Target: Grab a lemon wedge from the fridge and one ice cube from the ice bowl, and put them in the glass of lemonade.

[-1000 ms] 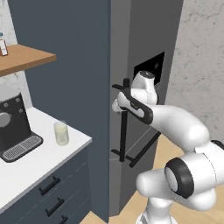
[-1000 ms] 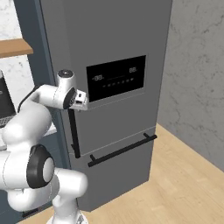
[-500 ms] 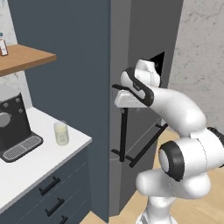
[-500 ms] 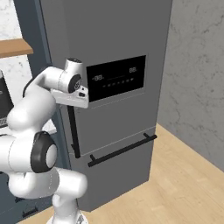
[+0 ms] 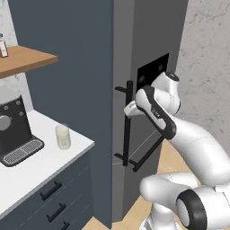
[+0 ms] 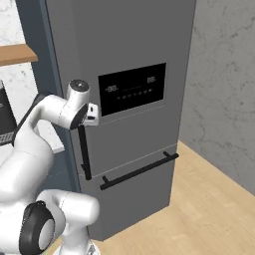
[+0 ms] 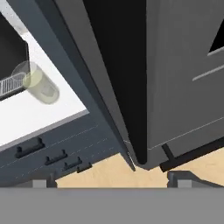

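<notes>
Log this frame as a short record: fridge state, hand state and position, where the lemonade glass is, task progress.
fridge: door shut
hand: open, empty, at the upright door handle, near its top
glass of lemonade: upright on the white counter, right of the coffee machine
progress: fridge not yet opened; no lemon wedge or ice in view

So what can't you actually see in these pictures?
- Inside of the fridge: its shut doors hide it in both base views, so no lemon wedge shows.
- Gripper: its fingers sit at the vertical handle; whether they touch is unclear.
- Coffee machine: cut off by the left edge of the left base view.
</notes>
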